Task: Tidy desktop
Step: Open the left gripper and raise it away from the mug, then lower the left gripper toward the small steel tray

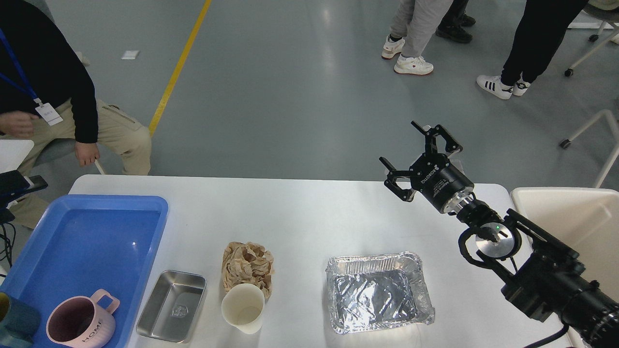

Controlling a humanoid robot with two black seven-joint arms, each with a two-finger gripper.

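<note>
The white desktop (300, 217) carries a crumpled brown paper wad (247, 263), with a cream paper cup (243, 308) standing right in front of it. An empty foil tray (377, 292) sits to the right and a small steel tray (171, 305) to the left. My right gripper (397, 141) hovers open and empty above the desktop's far right edge, well beyond the foil tray. Only a dark tip of my left gripper (19, 183) shows at the left border, off the desktop; how its fingers stand is not visible.
A blue tray (82, 241) on the left holds a pink mug (80, 325) and a teal cup (14, 323). A cream bin (575, 217) stands past the right end. A seated person (58, 96) is at the far left; other people stand across the floor.
</note>
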